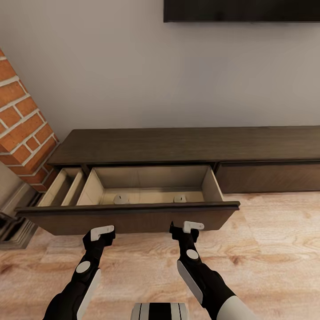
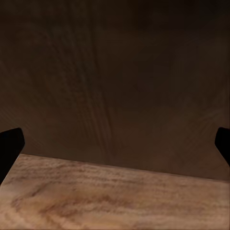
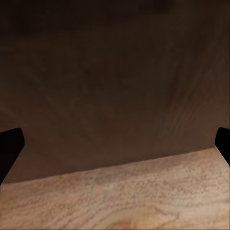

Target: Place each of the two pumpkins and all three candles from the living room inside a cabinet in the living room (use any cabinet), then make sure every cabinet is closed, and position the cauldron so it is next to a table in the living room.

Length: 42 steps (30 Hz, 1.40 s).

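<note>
The long dark brown cabinet (image 1: 186, 144) stands against the wall with its left drawer pulled out, pale beige inside. Two small beige candles (image 1: 121, 198) (image 1: 180, 198) sit on the drawer floor, half hidden behind the drawer front (image 1: 133, 218). My left gripper (image 1: 103, 232) and right gripper (image 1: 186, 227) hover just before that front, both open and empty. In the wrist views the left gripper (image 2: 115, 143) and right gripper (image 3: 115, 143) face the dark wood front close up, with fingertips (image 2: 9, 143) (image 3: 9, 143) spread wide. The pumpkins, cauldron and table are out of view.
A red brick column (image 1: 22, 129) rises at the left with a dark grate (image 1: 13, 229) at its foot. A black screen (image 1: 242, 11) hangs on the wall above. The cabinet's right front (image 1: 271, 178) is shut. Light wood floor (image 1: 275, 249) spreads to the right.
</note>
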Tool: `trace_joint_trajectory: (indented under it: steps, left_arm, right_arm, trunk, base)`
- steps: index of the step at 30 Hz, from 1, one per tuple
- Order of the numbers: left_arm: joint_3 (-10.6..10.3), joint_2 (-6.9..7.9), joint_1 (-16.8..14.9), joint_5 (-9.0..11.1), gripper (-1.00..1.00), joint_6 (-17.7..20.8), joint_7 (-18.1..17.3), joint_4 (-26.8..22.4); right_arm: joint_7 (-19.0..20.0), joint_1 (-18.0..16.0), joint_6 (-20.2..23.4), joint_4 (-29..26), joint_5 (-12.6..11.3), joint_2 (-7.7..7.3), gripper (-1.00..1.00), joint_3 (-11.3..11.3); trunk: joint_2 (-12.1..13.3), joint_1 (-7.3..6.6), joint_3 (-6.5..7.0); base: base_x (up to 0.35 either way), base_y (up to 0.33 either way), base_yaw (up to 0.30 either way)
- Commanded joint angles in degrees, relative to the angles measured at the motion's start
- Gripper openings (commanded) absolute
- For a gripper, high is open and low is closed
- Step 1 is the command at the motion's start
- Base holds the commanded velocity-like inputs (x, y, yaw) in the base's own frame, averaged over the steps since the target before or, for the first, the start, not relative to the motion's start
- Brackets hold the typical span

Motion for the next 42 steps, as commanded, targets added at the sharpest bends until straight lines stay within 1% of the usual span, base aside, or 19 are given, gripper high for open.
trace_joint_trajectory:
  steps: [1,11,21,33,42]
  left_arm:
    - [-0.2,0.03,0.0,0.5,1.00,0.1,0.3,-0.1]
    - [0.0,0.03,0.0,0.6,1.00,0.2,0.4,-0.1]
    - [0.0,0.03,0.0,0.6,1.00,0.4,0.4,-0.1]
    - [-0.1,0.03,0.0,0.5,1.00,0.5,0.4,-0.1]
    - [-0.1,0.03,0.0,0.5,1.00,0.5,0.4,-0.1]
  right_arm:
    - [-0.3,-0.1,-0.3,0.0,-0.6,-0.04,1.00,0.2]
    - [-0.4,-0.1,-0.3,0.0,-0.6,-0.04,1.00,0.2]
    - [-0.5,-0.1,-0.3,0.0,-0.6,0.05,1.00,0.2]
    - [-0.5,-0.1,-0.3,0.0,-0.6,0.05,1.00,0.2]
    - [-0.5,-0.1,-0.3,0.0,-0.6,0.05,1.00,0.2]
  trunk:
    - [0.0,0.00,-0.04]
    - [0.0,0.00,-0.04]
    - [0.0,0.00,-0.04]
    - [0.0,0.00,-0.04]
    - [0.0,0.00,-0.04]
  base:
    - [0.051,0.005,0.000]
    - [0.152,0.001,0.000]
    - [0.072,0.010,0.000]
    - [0.210,0.124,0.000]
    - [0.236,-0.003,0.000]
